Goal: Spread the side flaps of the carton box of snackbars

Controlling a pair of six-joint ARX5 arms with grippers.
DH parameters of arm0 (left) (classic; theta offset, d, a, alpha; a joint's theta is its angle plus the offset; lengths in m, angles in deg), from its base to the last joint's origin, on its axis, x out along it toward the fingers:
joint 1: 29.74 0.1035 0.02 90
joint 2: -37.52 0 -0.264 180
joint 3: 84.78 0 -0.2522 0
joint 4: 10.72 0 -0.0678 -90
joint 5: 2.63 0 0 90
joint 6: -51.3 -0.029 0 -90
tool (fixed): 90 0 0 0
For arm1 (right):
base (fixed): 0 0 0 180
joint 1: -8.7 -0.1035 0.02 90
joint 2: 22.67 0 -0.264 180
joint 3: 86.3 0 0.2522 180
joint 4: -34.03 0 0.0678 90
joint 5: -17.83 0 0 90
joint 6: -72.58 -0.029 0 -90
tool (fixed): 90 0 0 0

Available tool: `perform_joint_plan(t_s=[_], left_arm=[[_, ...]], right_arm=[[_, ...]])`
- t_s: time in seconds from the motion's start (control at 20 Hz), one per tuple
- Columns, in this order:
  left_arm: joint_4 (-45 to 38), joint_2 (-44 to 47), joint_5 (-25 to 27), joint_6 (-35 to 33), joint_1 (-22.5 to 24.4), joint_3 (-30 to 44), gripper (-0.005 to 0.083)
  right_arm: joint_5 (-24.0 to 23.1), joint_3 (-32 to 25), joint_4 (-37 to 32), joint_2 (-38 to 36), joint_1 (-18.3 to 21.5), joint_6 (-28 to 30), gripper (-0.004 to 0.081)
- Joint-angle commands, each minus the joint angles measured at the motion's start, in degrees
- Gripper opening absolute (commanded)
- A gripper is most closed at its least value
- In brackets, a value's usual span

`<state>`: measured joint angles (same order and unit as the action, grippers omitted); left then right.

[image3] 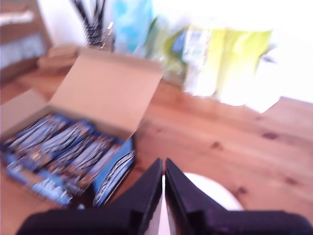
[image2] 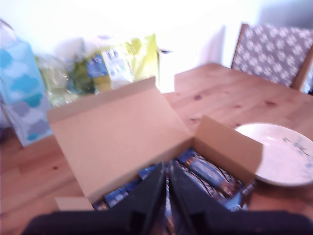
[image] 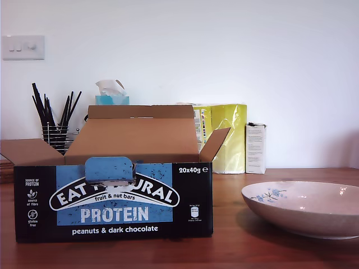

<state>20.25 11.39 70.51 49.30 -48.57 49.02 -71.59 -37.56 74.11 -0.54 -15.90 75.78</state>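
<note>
My first gripper (image2: 167, 193): jaws nearly together, holding nothing, hanging over the open carton box of snackbars (image: 115, 202), above the bars (image2: 210, 174).

My second gripper (image3: 163, 188): jaws nearly together, empty, over the bowl (image3: 215, 193); box at about ten o'clock from its tips in its own view, just beside.

Carton box: long axis across the exterior view, standing at that view's eight o'clock on the table (image: 252, 246), lid flap (image: 134, 140) raised behind.

Side flaps: one (image: 215, 144) at the three o'clock end in the exterior view, already angled outward; the other (image: 28, 151) at the nine o'clock end, lying flatter.

Judgement: the first gripper is nearer both flaps; the steeper flap wants pressing outward
</note>
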Motion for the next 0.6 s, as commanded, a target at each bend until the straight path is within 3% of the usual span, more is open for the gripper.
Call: perform_joint_plan(t_s=[0.0,0.2,0.4,0.55], left_arm=[[-4.9,-0.1,1.6,0.5,0.0,3.9,-0.0021],[-13.6,-0.1,5.6,1.5,2.3,10.0,-0.0021],[-17.1,0.9,5.3,2.1,7.9,12.8,-0.0021],[-16.9,2.0,2.1,2.5,11.3,13.4,-0.0021]], right_arm=[[-1.2,-1.6,-3.3,-0.6,1.4,0.5,-0.0013],[-1.2,-3.7,-7.7,-1.1,8.0,1.3,-0.0013],[1.4,-9.9,-16.5,-4.8,15.8,-3.6,-0.0013],[2.1,-15.1,-19.9,-9.1,17.5,-6.3,-0.0013]])
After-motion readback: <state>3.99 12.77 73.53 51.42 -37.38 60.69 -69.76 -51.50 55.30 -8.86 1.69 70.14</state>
